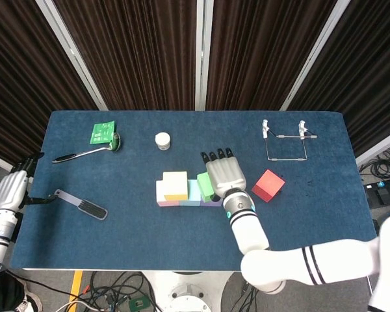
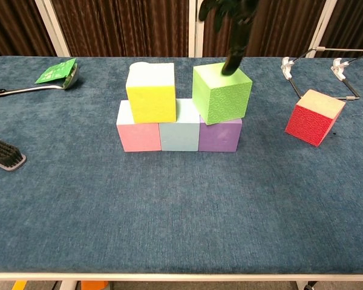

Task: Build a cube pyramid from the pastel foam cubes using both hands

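Lime-green textured foam cube (image 2: 222,92), upper centre, tilted atop the lilac foam cube (image 2: 219,134): likely light, squashy, grippy; best pinched by opposite side faces; my right robot hand (image 1: 225,175) hovers released above it.

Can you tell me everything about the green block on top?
The green cube looks like soft foam, lime-colored with a bumpy pattern on its sides. It sits in the second row, on the purple cube, partly over the light blue cube. It is turned crooked, not lined up with the blocks below, and a gap separates it from the yellow cube. A dark fingertip of the right robot hand hovers above its top.
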`<move>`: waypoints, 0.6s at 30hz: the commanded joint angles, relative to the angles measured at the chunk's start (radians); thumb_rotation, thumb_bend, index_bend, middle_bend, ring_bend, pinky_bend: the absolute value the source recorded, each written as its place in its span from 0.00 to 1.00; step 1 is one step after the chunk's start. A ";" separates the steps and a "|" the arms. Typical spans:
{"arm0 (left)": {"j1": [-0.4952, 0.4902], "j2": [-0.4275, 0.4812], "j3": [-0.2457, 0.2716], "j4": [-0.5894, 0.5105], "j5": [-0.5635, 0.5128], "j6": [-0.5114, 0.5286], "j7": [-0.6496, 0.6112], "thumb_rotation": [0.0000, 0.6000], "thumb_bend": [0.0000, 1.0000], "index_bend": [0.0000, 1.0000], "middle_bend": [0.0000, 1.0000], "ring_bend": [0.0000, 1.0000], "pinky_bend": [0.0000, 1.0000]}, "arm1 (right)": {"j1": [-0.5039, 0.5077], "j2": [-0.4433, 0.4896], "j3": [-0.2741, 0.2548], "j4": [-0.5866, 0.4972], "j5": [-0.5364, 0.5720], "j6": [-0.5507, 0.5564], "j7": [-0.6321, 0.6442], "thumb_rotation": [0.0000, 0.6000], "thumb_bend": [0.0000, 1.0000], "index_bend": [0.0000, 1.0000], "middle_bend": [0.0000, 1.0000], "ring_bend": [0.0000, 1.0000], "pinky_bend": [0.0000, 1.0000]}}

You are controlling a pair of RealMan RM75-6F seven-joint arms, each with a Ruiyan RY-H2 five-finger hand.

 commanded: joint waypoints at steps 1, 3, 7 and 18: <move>-0.005 0.003 -0.002 -0.010 -0.006 -0.005 0.021 1.00 0.09 0.08 0.05 0.01 0.07 | -0.124 0.162 -0.047 -0.081 -0.136 -0.166 0.079 1.00 0.04 0.00 0.04 0.00 0.00; -0.012 -0.002 -0.006 -0.014 -0.016 -0.012 0.037 1.00 0.09 0.08 0.05 0.01 0.07 | -0.188 0.217 -0.072 -0.059 -0.230 -0.285 0.145 1.00 0.04 0.00 0.03 0.00 0.00; -0.026 -0.023 -0.012 -0.012 -0.033 -0.023 0.065 1.00 0.09 0.08 0.05 0.01 0.07 | -0.324 0.242 -0.092 0.045 -0.473 -0.513 0.357 1.00 0.04 0.00 0.02 0.00 0.00; -0.040 -0.046 -0.013 -0.019 -0.081 -0.043 0.140 1.00 0.09 0.08 0.05 0.01 0.07 | -0.522 0.127 -0.049 0.392 -1.021 -0.868 0.910 1.00 0.03 0.00 0.03 0.00 0.00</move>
